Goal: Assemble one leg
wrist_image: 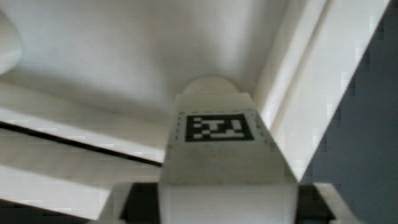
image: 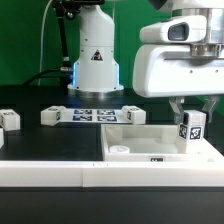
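Note:
My gripper is shut on a leg, a small white post with a black-and-white tag, held upright over the right end of the large flat white piece with recessed pockets. In the wrist view the leg fills the middle, its tag facing the camera, with the dark fingers on both sides of it. The large flat piece lies below it. I cannot tell whether the leg's lower end touches the piece.
The marker board lies at the back by the robot base. Other legs lie at the exterior view's left, beside the board and behind the flat piece. A long white bar runs along the front.

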### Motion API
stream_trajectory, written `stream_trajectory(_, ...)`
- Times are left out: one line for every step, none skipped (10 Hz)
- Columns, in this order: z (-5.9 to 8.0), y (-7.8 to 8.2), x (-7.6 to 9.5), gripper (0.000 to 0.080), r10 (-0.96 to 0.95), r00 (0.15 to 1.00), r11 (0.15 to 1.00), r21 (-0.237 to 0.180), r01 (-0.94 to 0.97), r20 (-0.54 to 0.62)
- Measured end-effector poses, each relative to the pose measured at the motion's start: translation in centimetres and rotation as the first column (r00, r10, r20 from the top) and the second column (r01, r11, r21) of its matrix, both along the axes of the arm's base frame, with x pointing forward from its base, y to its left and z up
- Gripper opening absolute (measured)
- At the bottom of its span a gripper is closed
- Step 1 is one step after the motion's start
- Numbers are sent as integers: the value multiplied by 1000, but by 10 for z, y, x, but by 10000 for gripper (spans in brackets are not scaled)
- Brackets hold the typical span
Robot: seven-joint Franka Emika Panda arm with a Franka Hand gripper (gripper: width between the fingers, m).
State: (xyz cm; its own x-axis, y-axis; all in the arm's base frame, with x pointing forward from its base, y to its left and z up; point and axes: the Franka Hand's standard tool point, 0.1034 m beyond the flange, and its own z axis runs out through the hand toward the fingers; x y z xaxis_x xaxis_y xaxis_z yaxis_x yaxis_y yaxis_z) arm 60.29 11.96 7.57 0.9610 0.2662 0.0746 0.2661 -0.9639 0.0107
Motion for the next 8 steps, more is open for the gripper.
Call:
stream_trajectory(0,0,0,291,-13,1000,1000,2,13,0)
stream_trajectory(0,0,0,291,-82,997,997,7,82,-1)
stream_trajectory(0,1,0,291,-226,974,974,26,226,-6)
stream_trajectory(0,0,0,291,-340,940,940,43,340,-14)
stream_trajectory(0,0,0,291,-445,895,894,53,445,-23)
stream_trajectory(0,-1,0,292,-565,824,822,57,566,-31)
stream_trajectory(-1,-3,0,294,-628,777,775,62,629,-27)
stream_trajectory(-1,-4,1,294,-688,725,723,69,687,-15)
